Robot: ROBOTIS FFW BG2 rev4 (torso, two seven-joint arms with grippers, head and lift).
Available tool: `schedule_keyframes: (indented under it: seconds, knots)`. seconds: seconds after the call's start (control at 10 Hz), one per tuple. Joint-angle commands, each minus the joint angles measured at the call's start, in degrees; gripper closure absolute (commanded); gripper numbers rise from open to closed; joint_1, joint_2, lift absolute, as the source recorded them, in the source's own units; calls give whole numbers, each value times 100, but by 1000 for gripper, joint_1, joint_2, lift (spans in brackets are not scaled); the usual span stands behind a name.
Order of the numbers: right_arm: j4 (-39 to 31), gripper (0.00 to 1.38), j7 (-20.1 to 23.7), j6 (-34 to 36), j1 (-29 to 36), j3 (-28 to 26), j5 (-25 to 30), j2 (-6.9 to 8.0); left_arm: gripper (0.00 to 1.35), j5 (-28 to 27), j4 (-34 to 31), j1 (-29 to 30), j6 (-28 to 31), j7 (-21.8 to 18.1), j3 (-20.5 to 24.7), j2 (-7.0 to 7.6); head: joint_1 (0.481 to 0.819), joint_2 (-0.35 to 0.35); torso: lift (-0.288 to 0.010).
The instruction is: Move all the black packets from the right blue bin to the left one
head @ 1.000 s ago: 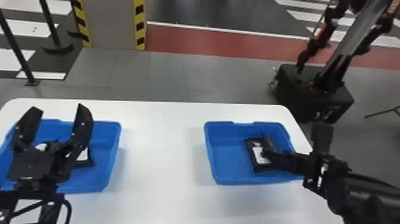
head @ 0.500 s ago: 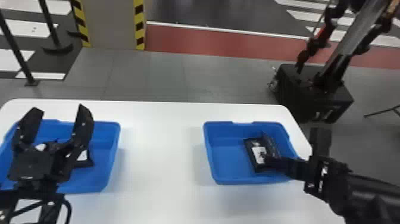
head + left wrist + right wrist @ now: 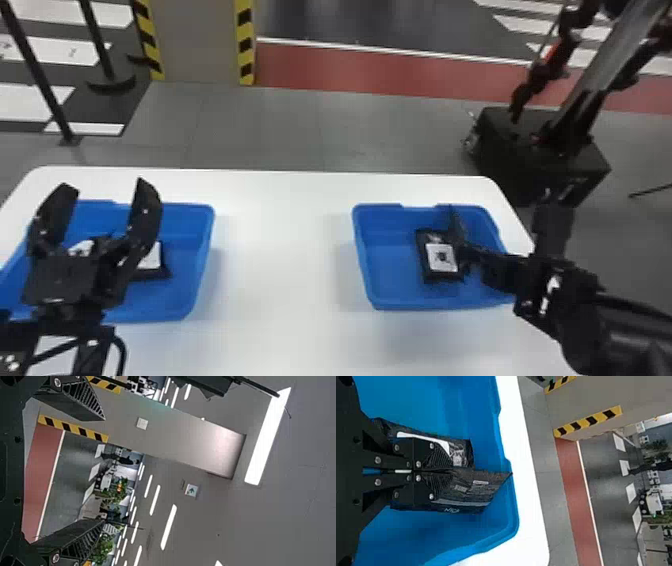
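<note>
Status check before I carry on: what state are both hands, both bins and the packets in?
Left hand: open, empty.
Right hand: fingers closed at the right bin's packets; grip unclear.
Left bin: open-topped, already holding black packet material.
Right bin: open-topped, not yet emptied.
Labelled packet, right bin: label up.
Packet beside it: tilted up.

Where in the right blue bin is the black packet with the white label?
In the head view, the black packet lies a little right of the middle of the right blue bin, just left of the tips of the right claw.
</note>
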Motion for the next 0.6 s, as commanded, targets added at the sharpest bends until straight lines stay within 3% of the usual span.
schedule_keyframes:
  seconds: [0.0, 0.5]
  knots:
    - [-276, 1213, 42, -123, 135, 128, -256, 15, 107, 17, 0, -8, -15, 0, -5, -15, 695, -144, -110]
    - [-951, 1213, 464, -348, 332, 356, -564, 32, 107, 35, 0, -22, -29, 0, -22, -15, 695, -73, -110]
